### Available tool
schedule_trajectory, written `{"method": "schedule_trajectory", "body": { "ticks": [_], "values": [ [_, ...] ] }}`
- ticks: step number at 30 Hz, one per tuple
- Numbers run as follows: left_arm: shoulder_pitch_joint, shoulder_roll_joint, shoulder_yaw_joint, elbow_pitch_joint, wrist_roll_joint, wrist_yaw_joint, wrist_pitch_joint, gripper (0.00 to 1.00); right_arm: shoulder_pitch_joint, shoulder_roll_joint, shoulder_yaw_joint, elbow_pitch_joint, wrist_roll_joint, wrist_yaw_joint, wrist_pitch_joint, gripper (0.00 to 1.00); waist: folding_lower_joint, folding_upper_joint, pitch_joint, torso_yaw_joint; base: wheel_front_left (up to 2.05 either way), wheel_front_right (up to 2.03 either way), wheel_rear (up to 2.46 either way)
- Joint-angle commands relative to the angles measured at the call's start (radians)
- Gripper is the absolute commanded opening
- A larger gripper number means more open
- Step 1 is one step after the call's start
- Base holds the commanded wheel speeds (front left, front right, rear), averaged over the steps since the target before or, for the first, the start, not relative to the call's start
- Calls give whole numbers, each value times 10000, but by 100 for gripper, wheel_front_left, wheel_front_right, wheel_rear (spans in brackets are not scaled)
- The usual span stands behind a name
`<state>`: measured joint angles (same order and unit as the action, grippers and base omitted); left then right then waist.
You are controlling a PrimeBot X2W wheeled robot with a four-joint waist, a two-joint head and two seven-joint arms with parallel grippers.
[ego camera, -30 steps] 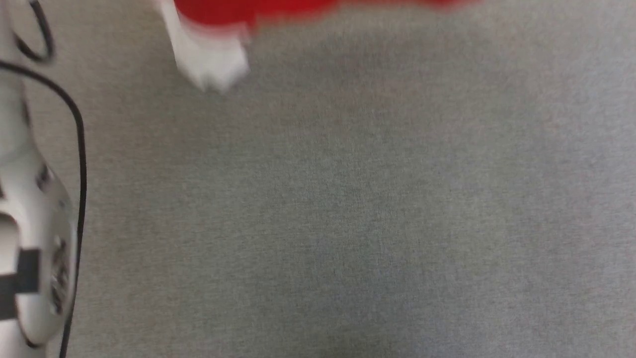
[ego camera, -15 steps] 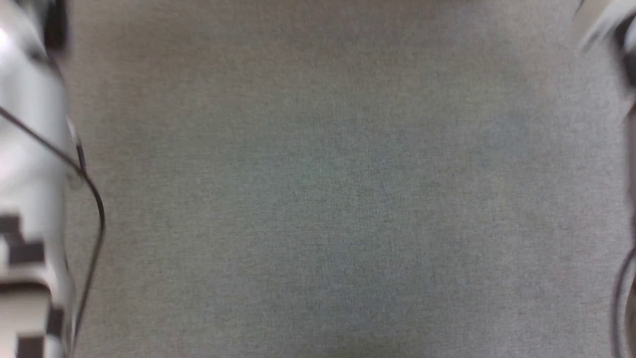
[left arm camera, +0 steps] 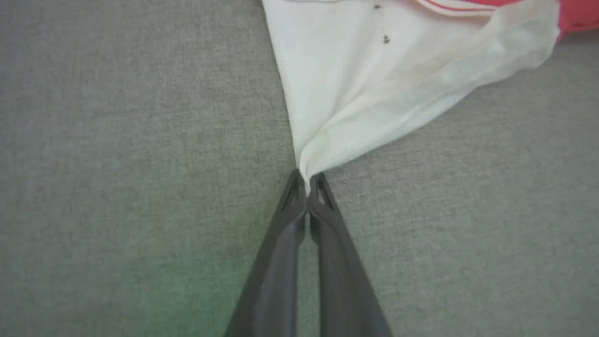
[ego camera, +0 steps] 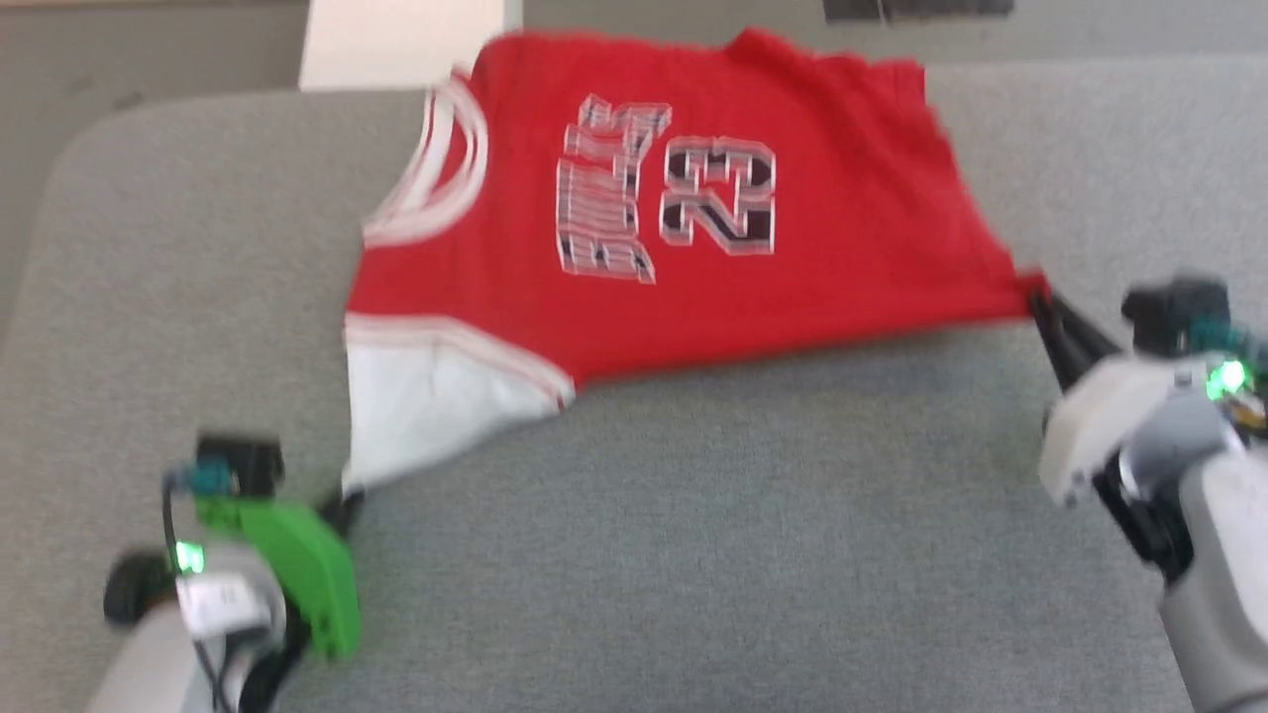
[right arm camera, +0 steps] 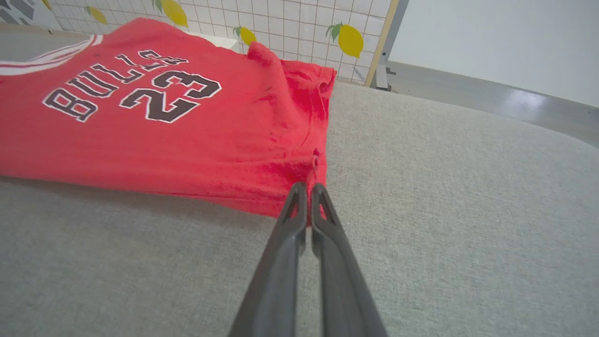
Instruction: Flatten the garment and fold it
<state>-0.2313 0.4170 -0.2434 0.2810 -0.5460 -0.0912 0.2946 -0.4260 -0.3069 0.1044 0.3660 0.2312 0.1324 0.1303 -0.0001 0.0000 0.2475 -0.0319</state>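
left pincer (left arm camera: 307,180): clenched on jersey (ego camera: 842,248) sleeve tip
right pincer (right arm camera: 306,189): clenched on hem corner
risk: thin pinches slip under pull, cloth bunches

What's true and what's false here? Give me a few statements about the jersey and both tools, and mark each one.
1. The left tool is shut on the jersey's white sleeve. True.
2. The right tool hangs open above the jersey. False: it is shut on a red corner of it.
3. The chest number reads 23. True.
4. The jersey is folded in half. False: it lies spread out, lettering up, on the grey surface.
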Motion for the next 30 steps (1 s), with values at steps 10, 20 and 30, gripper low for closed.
{"method": "schedule_trajectory", "body": {
  "ticks": [10, 20, 30],
  "values": [
    [4050, 738, -527, -3217, -549, 944, 2365, 0, 3346, -848, -451, -1265, 18, -17, 1282, 0, 1, 0, -1399, 437, 0, 0, 0],
    [4967, 709, -801, -4410, 481, 1285, 935, 0, 5850, 70, -1658, -2824, 44, -17, 2295, 0, 1, 0, -1555, 410, 0, 0, 0],
    [3431, -135, -1309, -3458, 2915, 1542, -3506, 0, 6078, 893, -1503, -3370, -521, -17, 141, 0, 1, 0, -1649, 67, 0, 0, 0]
  ]
}}
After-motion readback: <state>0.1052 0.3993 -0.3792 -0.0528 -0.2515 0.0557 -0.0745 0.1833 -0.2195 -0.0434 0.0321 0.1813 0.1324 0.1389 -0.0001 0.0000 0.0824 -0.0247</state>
